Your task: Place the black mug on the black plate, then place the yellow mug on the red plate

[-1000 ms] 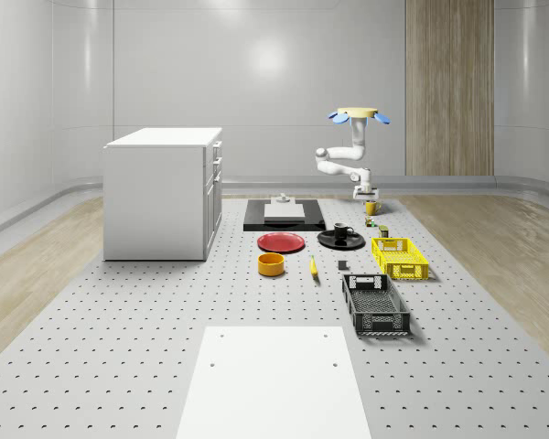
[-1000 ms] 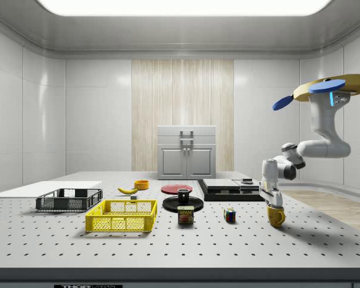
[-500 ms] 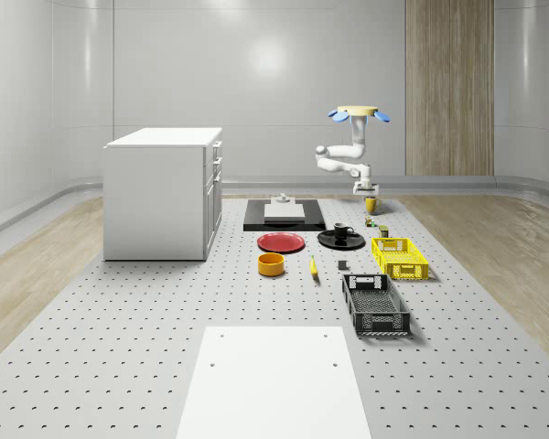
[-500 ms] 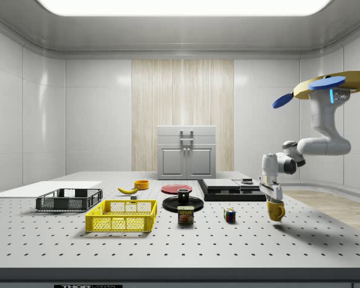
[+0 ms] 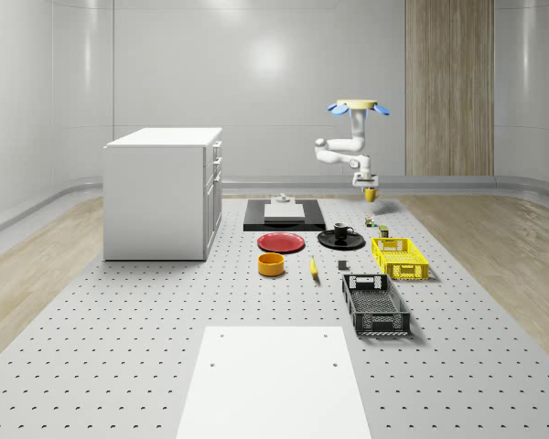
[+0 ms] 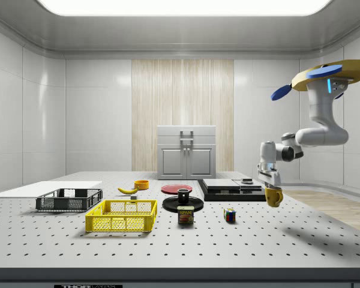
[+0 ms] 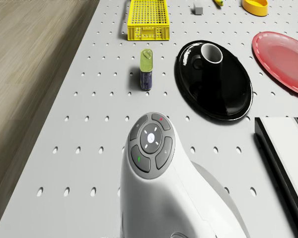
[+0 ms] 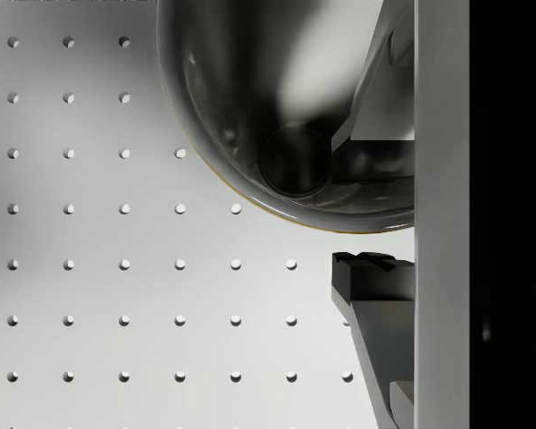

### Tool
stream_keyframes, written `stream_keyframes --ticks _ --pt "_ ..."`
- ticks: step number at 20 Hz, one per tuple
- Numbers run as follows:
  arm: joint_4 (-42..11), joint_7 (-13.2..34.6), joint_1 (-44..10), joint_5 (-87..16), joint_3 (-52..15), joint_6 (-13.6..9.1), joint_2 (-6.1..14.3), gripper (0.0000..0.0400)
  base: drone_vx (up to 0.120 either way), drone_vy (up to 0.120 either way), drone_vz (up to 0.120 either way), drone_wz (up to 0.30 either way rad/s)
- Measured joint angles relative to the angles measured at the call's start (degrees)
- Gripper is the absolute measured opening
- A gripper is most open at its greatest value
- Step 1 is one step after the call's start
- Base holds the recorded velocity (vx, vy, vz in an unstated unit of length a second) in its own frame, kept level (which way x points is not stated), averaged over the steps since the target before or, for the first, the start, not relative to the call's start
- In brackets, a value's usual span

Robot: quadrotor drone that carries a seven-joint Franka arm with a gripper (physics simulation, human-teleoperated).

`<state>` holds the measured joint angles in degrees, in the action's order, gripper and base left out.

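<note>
The yellow mug (image 6: 273,196) is held pinched by its rim in the gripper (image 6: 269,185), clear of the surface (image 6: 240,240). The red plate (image 6: 176,188) lies beyond the black plate (image 6: 183,204), which carries the black mug (image 6: 183,194).

We see the table (image 5: 119,347) lengthwise from high up and across from low at its edge; both views share the black plate (image 5: 340,240), perhaps others.
</note>
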<state>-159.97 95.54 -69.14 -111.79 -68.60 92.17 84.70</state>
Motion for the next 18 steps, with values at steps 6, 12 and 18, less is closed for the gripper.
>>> stream_keyframes --ticks 6,12,18 --pt "-0.1 0.0 0.0 0.3 -0.2 0.0 0.1 0.0110 0.120 -0.120 0.100 0.000" --pt "-0.1 0.1 0.0 0.4 -0.3 0.1 0.2 0.0110 0.120 -0.120 0.000 0.000" --pt "-0.1 0.1 -0.1 0.4 -0.3 0.1 0.3 0.0110 0.120 -0.120 0.000 0.000"
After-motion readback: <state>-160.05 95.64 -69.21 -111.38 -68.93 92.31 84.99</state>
